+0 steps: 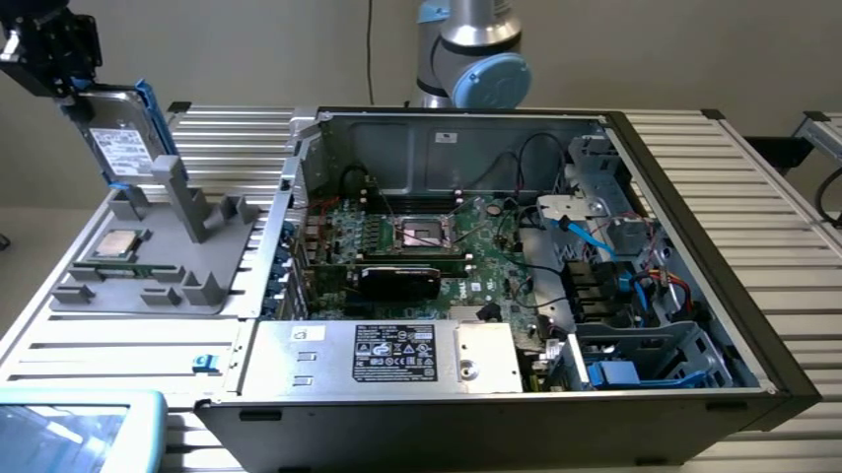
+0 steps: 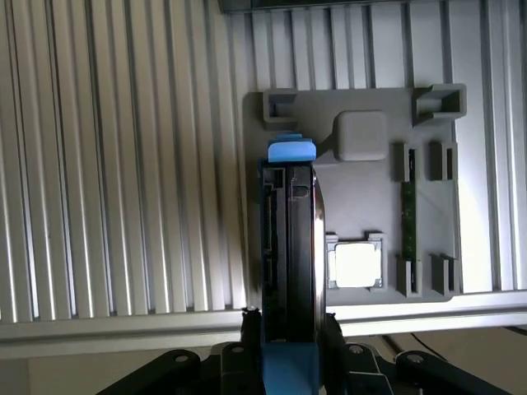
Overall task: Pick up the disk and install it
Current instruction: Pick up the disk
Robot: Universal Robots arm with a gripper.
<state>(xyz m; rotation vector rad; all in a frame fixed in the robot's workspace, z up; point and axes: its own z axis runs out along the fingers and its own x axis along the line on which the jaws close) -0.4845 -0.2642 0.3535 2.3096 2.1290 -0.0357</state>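
Note:
The disk [image 1: 121,138] hangs upright at the exterior view's upper left, a silver-grey drive with a white label and a blue carrier edge. My gripper [image 1: 77,91] is shut on its top end. Its lower end sits close above the grey holder [image 1: 145,281], beside the holder's tall post [image 1: 180,197]. Seen from the wrist, the disk [image 2: 290,239] is edge-on, with a blue tab at its far end. My gripper [image 2: 288,322] clamps its near end from both sides. The open computer case [image 1: 526,246] lies to the exterior view's right.
A small square silver processor chip [image 1: 116,244] [image 2: 356,265] lies in the holder, and a memory stick [image 2: 408,218] stands in a slot. The case's drive cage [image 1: 652,355] holds another blue-fronted drive [image 1: 613,374]. Ribbed metal table [image 1: 763,197] surrounds everything. A blue-rimmed teach pendant sits at the near corner.

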